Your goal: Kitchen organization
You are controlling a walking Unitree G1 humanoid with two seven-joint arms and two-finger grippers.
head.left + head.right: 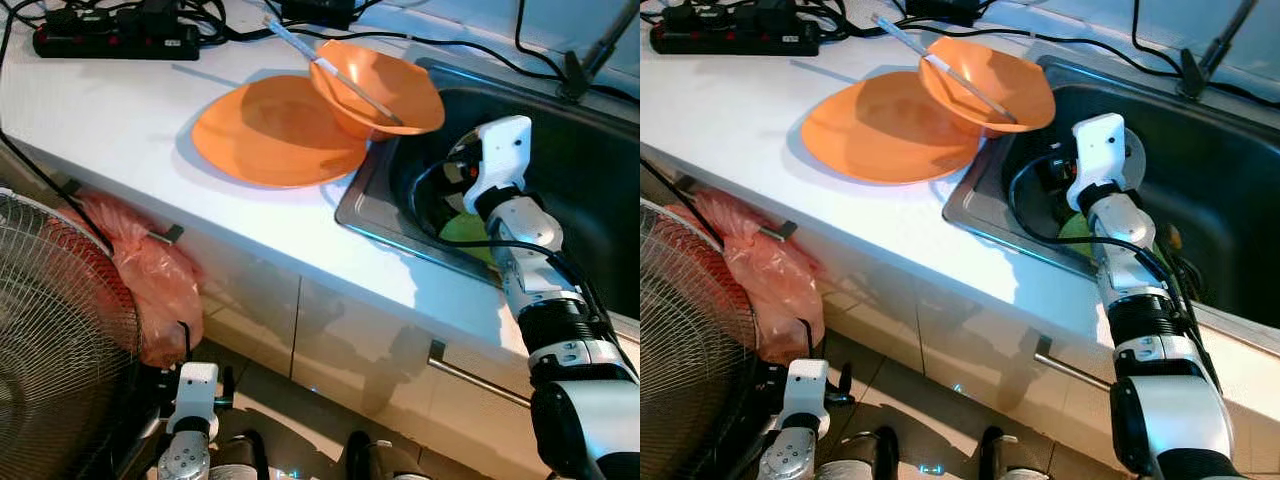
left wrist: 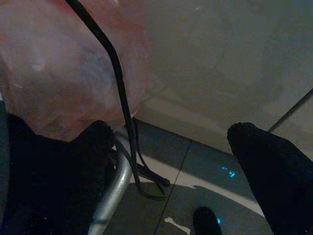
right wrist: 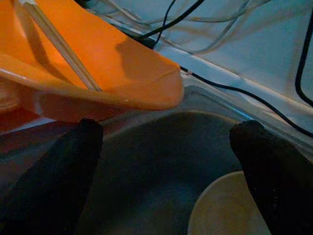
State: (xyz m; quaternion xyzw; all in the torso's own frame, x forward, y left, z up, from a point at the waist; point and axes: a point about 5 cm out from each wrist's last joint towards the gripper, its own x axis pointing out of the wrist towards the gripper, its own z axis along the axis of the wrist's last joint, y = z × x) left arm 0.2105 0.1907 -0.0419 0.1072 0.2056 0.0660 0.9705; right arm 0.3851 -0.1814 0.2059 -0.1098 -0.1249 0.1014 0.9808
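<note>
Over the sink [image 1: 380,215], the right tool [image 3: 166,161] is hanging with its fingers apart, just below the orange bowl [image 1: 375,90]. That bowl is leaning on an orange plate [image 1: 275,130] on the counter [image 1: 120,120]. Down by the floor, the left tool [image 2: 171,161] is idling, fingers apart.

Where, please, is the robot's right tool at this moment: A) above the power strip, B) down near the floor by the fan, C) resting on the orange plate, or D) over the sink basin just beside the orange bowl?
D: the right tool is held out over the sink, its fingers apart, with the orange bowl overhanging the rim just beside it.
</note>
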